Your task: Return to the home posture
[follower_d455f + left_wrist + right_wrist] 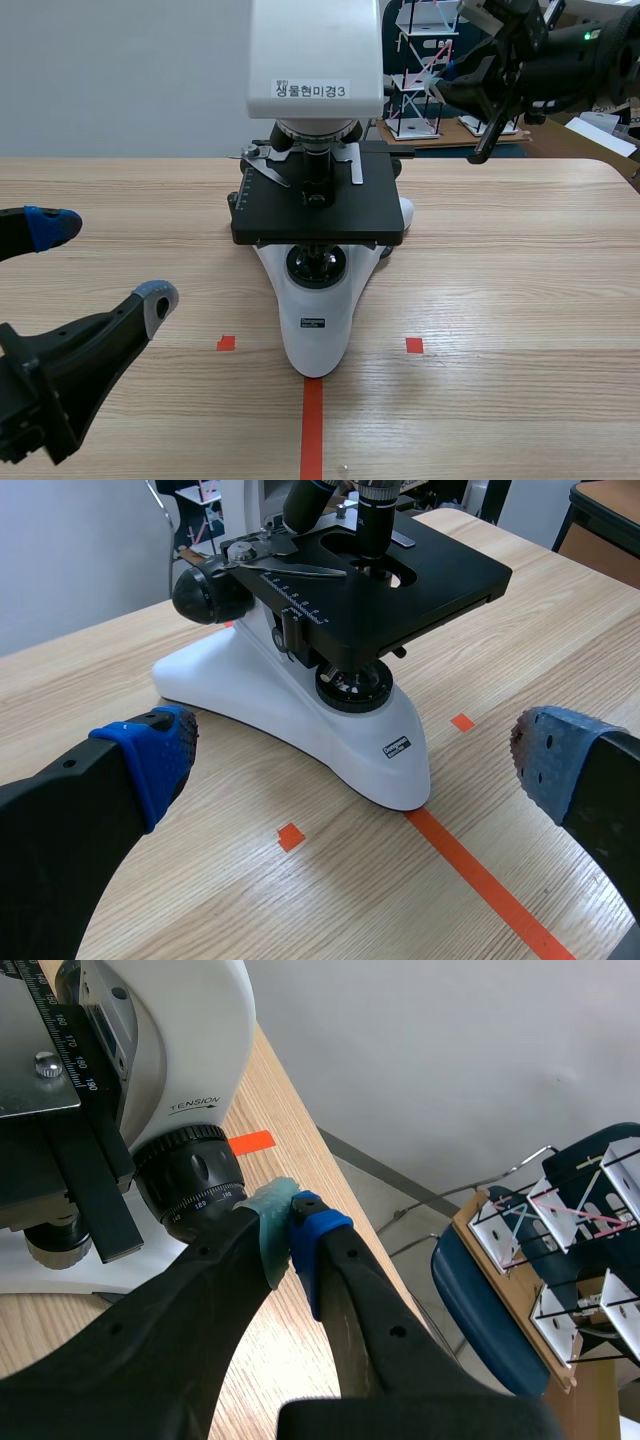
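A microscope stands upright at the middle of a light wooden table. It has a white, rounded base that narrows toward the robot, with a round black light port set in its top. Above the base sits a flat black square stage with a metal slide clip and a ruled scale. Black objective lenses point down at the stage. The white head above them bears a printed label ending in the figure 3. A black ribbed focus knob sits low on the microscope's side, under the word TENSION.

The left gripper hangs low in front of the microscope and to its left, well apart from it. Its blue-padded fingers are spread wide and grasp nothing.

The right gripper is raised to the right of the microscope's head. Its two pads are clenched together with nothing between them.
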You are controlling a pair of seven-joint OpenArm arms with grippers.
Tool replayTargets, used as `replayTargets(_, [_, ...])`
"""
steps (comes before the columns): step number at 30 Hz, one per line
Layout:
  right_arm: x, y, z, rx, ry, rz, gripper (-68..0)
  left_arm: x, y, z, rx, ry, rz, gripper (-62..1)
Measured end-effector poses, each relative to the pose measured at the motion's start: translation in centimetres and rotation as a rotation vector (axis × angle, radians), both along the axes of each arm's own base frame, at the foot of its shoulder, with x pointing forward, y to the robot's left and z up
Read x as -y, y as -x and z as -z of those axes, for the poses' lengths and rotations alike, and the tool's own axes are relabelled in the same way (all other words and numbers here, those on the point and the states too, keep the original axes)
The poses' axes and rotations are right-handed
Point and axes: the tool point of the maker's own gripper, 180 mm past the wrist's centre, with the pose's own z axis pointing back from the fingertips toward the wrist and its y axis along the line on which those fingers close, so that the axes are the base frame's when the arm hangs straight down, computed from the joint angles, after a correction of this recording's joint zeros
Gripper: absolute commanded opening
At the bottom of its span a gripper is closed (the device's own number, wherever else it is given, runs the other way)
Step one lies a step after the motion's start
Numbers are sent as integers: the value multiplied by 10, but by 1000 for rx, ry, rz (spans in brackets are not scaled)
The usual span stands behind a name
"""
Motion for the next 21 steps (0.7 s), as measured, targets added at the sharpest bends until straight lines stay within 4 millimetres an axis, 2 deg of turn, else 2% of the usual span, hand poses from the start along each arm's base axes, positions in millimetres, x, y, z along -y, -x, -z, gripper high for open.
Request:
replayTargets(16, [0, 0, 0, 2, -3, -2, -662, 0, 0, -3, 15, 12, 0, 14])
replayTargets(18, [0, 0, 0, 1, -3, -2, -605, 0, 0, -3, 15, 12, 0, 14])
replayTargets(21, [2, 1, 1, -1, -2, 0, -464, 0, 0, -3, 15, 12, 0, 14])
